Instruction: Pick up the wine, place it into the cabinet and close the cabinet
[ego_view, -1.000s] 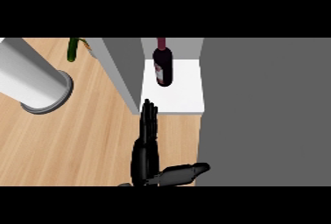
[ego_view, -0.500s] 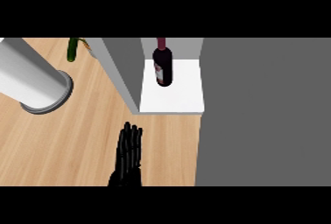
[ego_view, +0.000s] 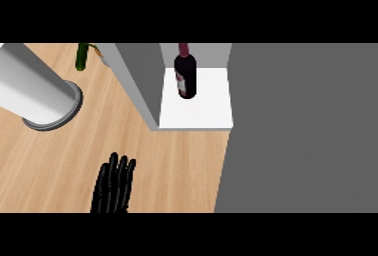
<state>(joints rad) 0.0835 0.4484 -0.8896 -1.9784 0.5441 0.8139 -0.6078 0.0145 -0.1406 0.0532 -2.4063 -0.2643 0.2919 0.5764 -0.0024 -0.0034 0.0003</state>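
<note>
One robot hand low on counter, fingers straight — wine inside cabinet.

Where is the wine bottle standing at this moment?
In the head view, the wine bottle stands upright on the white cabinet shelf, upper centre, right of the grey cabinet wall.

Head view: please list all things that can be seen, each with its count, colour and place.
wine bottle: one, dark with a pale label, standing on the cabinet's white shelf.
cabinet: one, white shelf with grey walls, upper middle, open.
cabinet door: one, grey, filling the right side.
cylinder: one, light grey, upper left on the counter.
green object: one, at the top left edge, behind the cylinder.
counter: one, light wood.
robot hand: one, black, open, low on the counter; which hand cannot be told.
</note>
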